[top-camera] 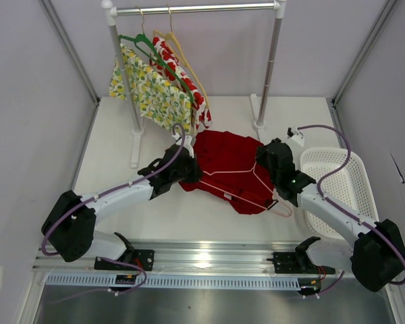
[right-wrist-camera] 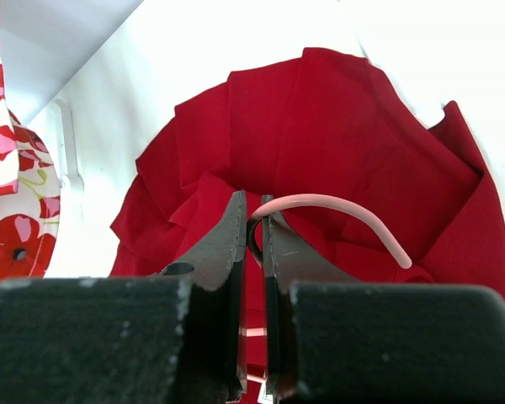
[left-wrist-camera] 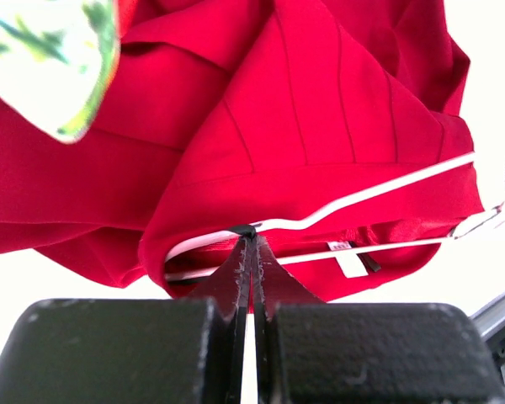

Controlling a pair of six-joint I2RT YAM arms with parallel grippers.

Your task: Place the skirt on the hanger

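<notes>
**Top external view.** The skirt (top-camera: 223, 158) lies crumpled on the table (top-camera: 155, 216) between the two grippers, with the hanger (top-camera: 256, 202) resting across it. The left gripper (top-camera: 187, 169) meets the cloth's left edge. The right gripper (top-camera: 266, 156) sits at the cloth's far right corner, where the wire's two slopes converge. One rounded shoulder of the hanger pokes past the cloth on the near side of the right fingers.

**Left wrist view.** The fingers (left-wrist-camera: 231, 269) are pressed together with no gap at the tips. Just beyond the tips the wire (left-wrist-camera: 379, 187) crosses, running up and away to the right. Its near shoulder curls round just left of the tips, partly under a fold of red cloth (left-wrist-camera: 320, 109). The pinch appears to take the cloth edge; whether the wire is caught too cannot be told. A yellow-green floral garment (left-wrist-camera: 50, 59) hangs above and to the left.

**Right wrist view.** The fingers (right-wrist-camera: 223, 244) are clamped on the hanger's hook (right-wrist-camera: 337, 199), which arches out from between the tips and curves down to the right. The skirt (right-wrist-camera: 345, 118) fans out beyond and below the tips.

**Handling.** The skirt looks light, limp and likely to slide on smooth wire. It is best taken at the waist edge beside the opening, so the shoulder can be threaded in. The hanger looks stiff but thin and may twist in a pinch, so a hold low on the hook, near the neck, should steady it.
</notes>
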